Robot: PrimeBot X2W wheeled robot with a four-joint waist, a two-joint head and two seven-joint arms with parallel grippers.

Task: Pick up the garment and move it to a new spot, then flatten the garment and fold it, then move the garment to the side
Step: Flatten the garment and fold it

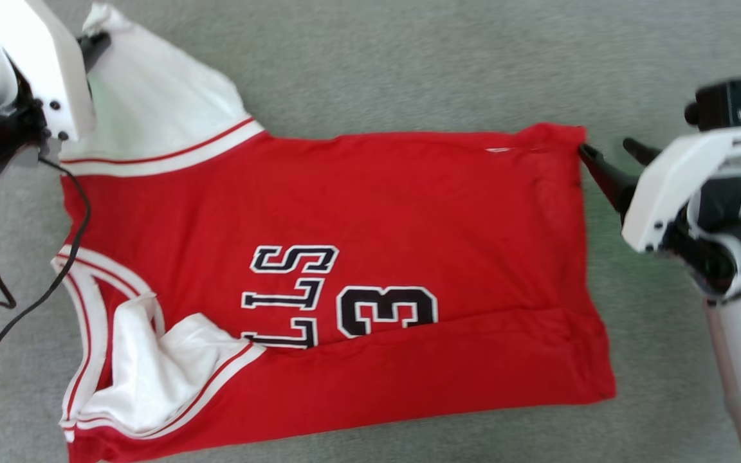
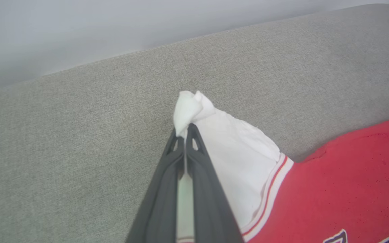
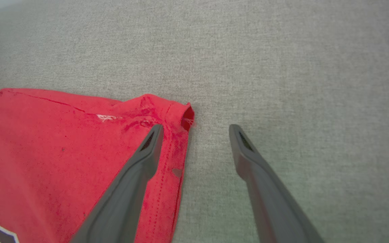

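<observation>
Your stock: garment (image 1: 409,212), soft matt knit cloth, lightly creased; surface (image 1: 409,64), grey woven fabric, coarse and matt; right gripper (image 3: 195,128) jaws, smooth dark matt plastic.

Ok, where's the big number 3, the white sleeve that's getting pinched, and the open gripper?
number 3 (image 1: 388,312): head view, middle of the black digit.
white sleeve (image 2: 238,152): left wrist view, its plain white cloth.
right gripper (image 3: 196,128): right wrist view, midway between its open fingertips.

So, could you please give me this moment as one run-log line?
garment: spread on grey surface | left end effector: shut on white sleeve tip | right end effector: open at red hem corner
</observation>
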